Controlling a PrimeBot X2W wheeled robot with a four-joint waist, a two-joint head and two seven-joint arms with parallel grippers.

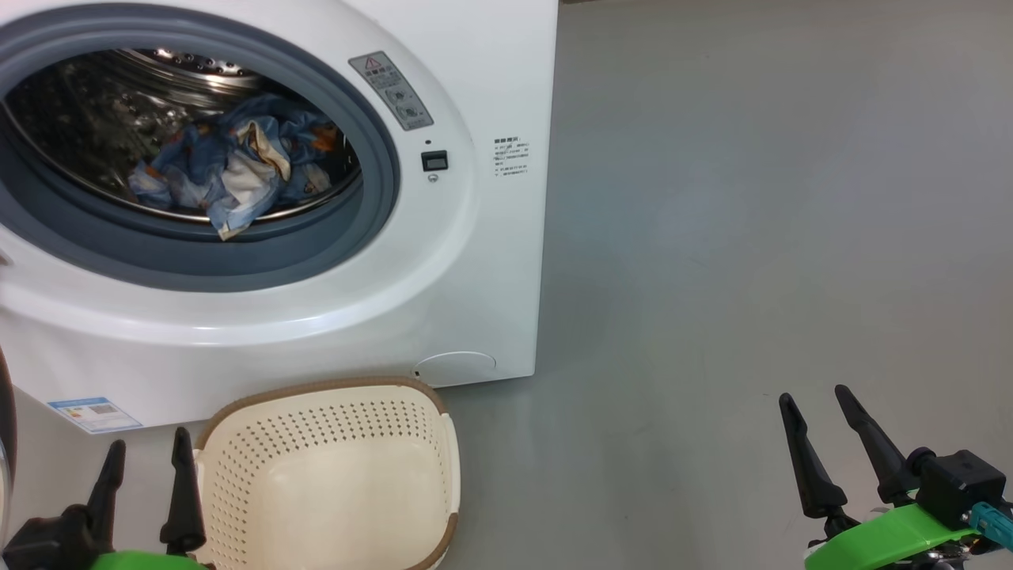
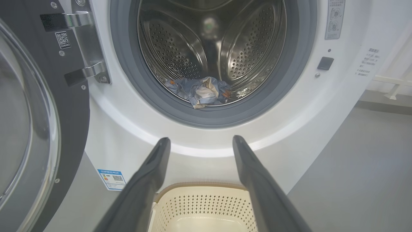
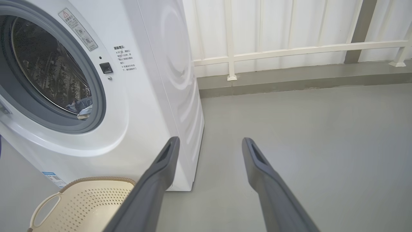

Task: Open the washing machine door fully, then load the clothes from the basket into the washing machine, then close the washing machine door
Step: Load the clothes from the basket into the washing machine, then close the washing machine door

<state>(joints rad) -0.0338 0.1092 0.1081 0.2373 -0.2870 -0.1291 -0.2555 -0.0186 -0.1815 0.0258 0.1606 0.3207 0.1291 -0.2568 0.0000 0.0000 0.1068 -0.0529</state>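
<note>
Blue printed fabric clothes (image 1: pixel 237 170): lying inside big white boxy washing machine (image 1: pixel 475 79). Cream perforated plastic basket (image 1: pixel 332 419): sitting empty. L pincer (image 1: pixel 150 439), R pincer (image 1: pixel 813 393): gaping wide, holding nothing. Loading looking done; next: pushing round black-rimmed glass door (image 2: pixel 74 129) shut.

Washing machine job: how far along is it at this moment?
Done: the washing machine door stands swung open, the clothes lie in the drum, and the basket looks empty. Under way: nothing; the left hand and right hand are open and hold nothing. Left: closing the door.
</note>
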